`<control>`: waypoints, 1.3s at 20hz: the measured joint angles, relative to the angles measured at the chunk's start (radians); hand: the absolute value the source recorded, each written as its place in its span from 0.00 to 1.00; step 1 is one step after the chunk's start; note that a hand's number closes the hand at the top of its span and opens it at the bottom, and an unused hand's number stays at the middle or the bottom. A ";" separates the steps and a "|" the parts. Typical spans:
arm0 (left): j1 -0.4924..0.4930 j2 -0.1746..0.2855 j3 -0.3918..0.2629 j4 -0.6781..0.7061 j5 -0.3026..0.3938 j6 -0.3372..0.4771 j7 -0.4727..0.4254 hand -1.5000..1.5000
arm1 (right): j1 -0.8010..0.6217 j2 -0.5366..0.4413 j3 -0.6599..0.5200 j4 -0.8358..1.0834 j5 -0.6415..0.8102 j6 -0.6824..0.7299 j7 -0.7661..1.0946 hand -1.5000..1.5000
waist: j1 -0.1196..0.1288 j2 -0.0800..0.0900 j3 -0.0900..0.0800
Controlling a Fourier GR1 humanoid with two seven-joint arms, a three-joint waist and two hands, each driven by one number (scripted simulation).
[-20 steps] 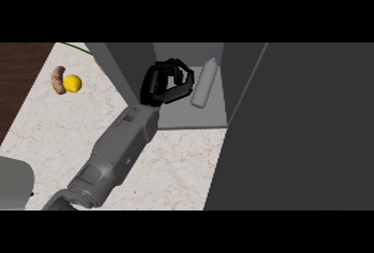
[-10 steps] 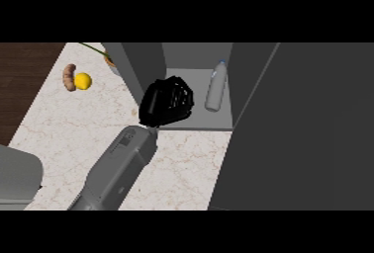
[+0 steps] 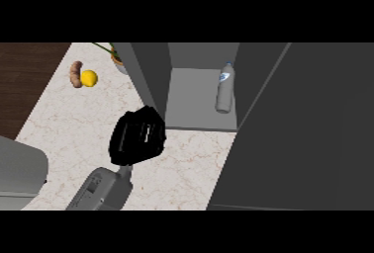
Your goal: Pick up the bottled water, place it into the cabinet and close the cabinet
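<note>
The bottled water point(image 3: 225, 94), clear with a blue-and-white label, is inside the open cabinet point(image 3: 194, 99), against its right side. Nothing touches it. My left hand point(image 3: 137, 136) is outside the cabinet over the marble counter, just below the lower end of the cabinet's dark left panel point(image 3: 148, 74). It shows its back, with the fingers fairly straight and nothing held. Its grey forearm point(image 3: 102, 190) runs down to the lower left. A broad dark panel point(image 3: 306, 133) fills the right of the view. My right hand does not show.
At the counter's far left lie a yellow lemon point(image 3: 89, 78) and a brown oblong vegetable point(image 3: 75, 74), with a potted plant point(image 3: 116, 62) behind them. A light grey rounded body point(image 3: 18, 173) sits at the lower left edge. Dark wood point(image 3: 22, 84) borders the counter.
My left hand has drawn back out of the cabinet, down and to the left. The bottle stays inside. The view has shifted slightly.
</note>
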 measured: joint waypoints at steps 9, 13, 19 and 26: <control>0.367 0.146 -0.023 -0.401 0.018 -0.007 0.021 1.00 | -0.097 0.003 0.053 0.001 -0.009 0.073 0.102 1.00 | 0.000 0.004 -0.002; 0.500 0.217 0.014 -0.527 0.050 -0.039 0.017 1.00 | -0.163 0.046 0.053 0.010 -0.007 0.073 0.182 1.00 | -0.007 0.008 -0.003; 0.675 0.290 0.064 -0.649 0.089 -0.093 -0.011 1.00 | -0.324 0.191 0.071 0.048 0.044 0.049 0.328 1.00 | -0.011 0.009 -0.004; 0.805 0.372 0.195 -0.727 0.193 -0.195 -0.020 1.00 | -0.618 0.459 -0.025 0.198 0.042 0.023 0.508 1.00 | -0.014 0.015 -0.003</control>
